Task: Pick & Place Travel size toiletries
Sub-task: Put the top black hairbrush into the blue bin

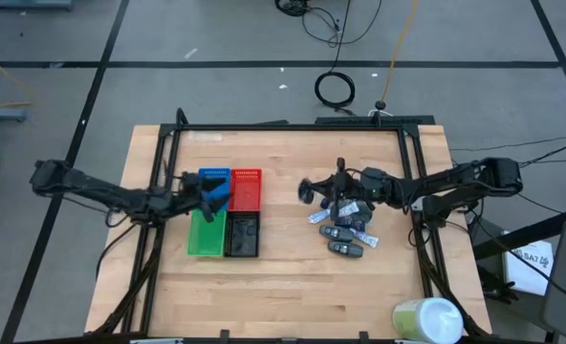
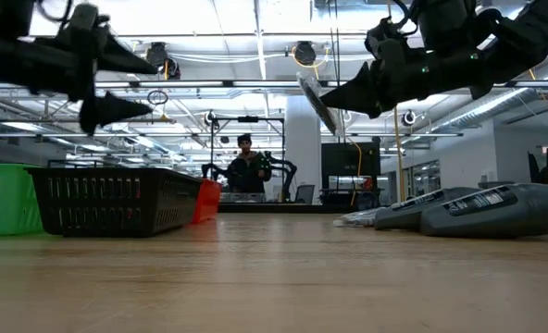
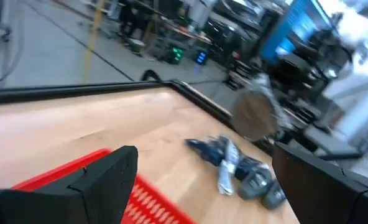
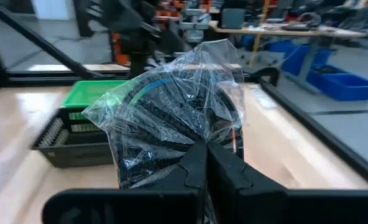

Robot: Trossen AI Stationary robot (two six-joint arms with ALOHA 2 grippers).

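The travel size toiletries (image 1: 345, 232), dark oblong packs and pale tubes, lie in a pile on the wooden table right of centre; they also show in the low view (image 2: 478, 208) and the left wrist view (image 3: 243, 171). My right gripper (image 1: 312, 189) hovers just left of the pile, shut on a clear plastic pouch (image 4: 171, 106) with a dark round item inside. My left gripper (image 1: 216, 194) hangs open and level above the trays (image 2: 140, 86), with nothing between its fingers (image 3: 109, 174). My right gripper pinches the clear pouch's crumpled edge (image 4: 199, 142) between its two fingers. The fingers lie level and come from the table's right. The pouch stands out past the fingertips toward the trays, tilted (image 2: 316, 102) and lifted well clear of the table.
Four small trays sit left of centre: blue (image 1: 213, 176), red (image 1: 248, 188), green (image 1: 205, 235) and black (image 1: 243, 235). A big pale cylinder (image 1: 426, 320) lies at the near right corner. A black frame (image 1: 293, 126) borders the table. A person (image 2: 246, 166) stands far behind.
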